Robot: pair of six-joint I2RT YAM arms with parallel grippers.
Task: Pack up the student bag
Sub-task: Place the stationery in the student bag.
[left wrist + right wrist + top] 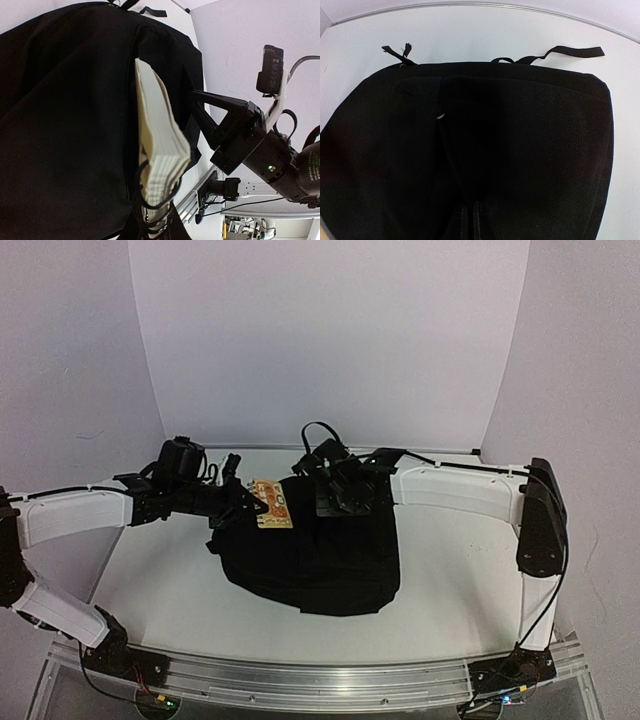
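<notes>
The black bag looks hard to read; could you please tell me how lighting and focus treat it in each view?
Top external view: even, soft light, but the student bag is a black mass on the bright table. Left wrist view: the notebook is sharp and pale, the fabric underexposed. Right wrist view: weave shows at the right, the centre sinks into black.

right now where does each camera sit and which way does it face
top external: above and behind the arm bases, looking down on the table; both arms show, left claw holding a notebook, right claw at the backpack
left wrist: on the left arm, facing the notebook and backpack; the right claw shows, its own fingers hardly
right wrist: on the right arm, close over the backpack's zip and strap; own fingers unclear against black fabric
shared: top and left wrist both show notebook, backpack, right claw
</notes>
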